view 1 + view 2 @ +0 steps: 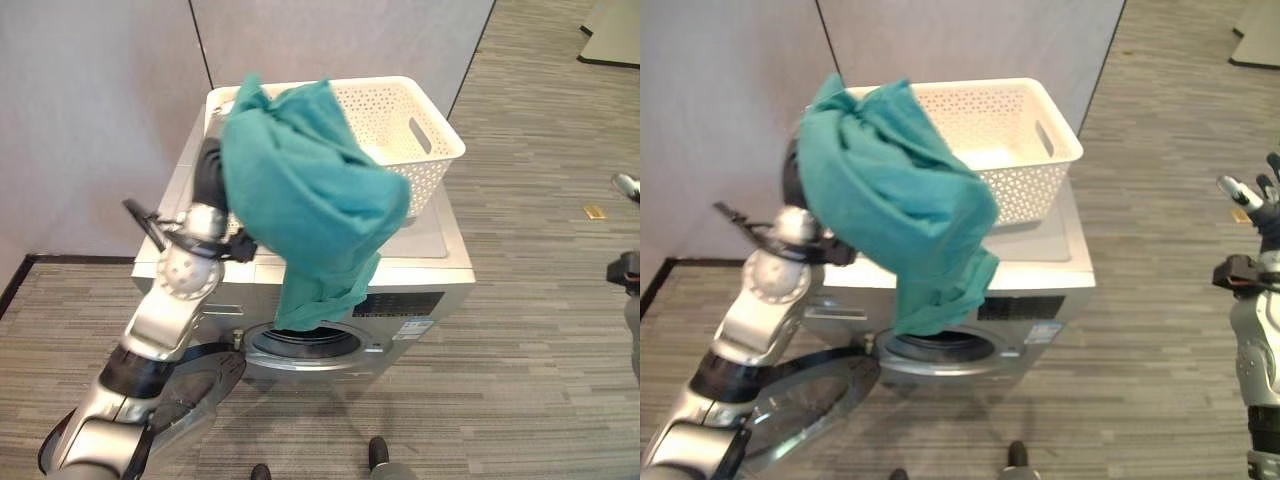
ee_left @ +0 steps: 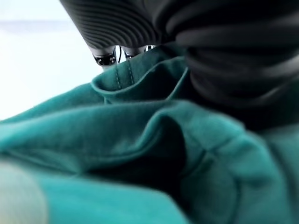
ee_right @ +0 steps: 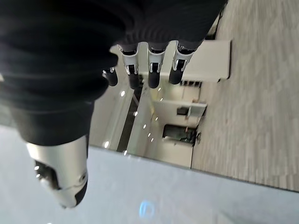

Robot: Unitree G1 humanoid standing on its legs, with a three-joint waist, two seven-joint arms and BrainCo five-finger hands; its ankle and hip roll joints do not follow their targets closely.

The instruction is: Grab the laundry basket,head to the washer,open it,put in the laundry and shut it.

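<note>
A teal garment (image 1: 300, 200) hangs in the air from my raised left hand (image 1: 208, 175), whose fingers curl into the cloth (image 2: 140, 140). The garment's lower end dangles at the round drum opening (image 1: 305, 342) of the silver washer (image 1: 420, 275). The washer's door (image 1: 810, 400) is swung open to the left, below my left arm. A white perforated laundry basket (image 1: 420, 130) stands on top of the washer, behind the garment. My right hand (image 1: 1252, 195) hovers at the far right over the floor, open and holding nothing.
Grey partition walls (image 1: 100, 100) stand right behind the washer. Striped grey carpet (image 1: 540, 330) stretches to the right and in front. The open door takes up the space at the washer's front left.
</note>
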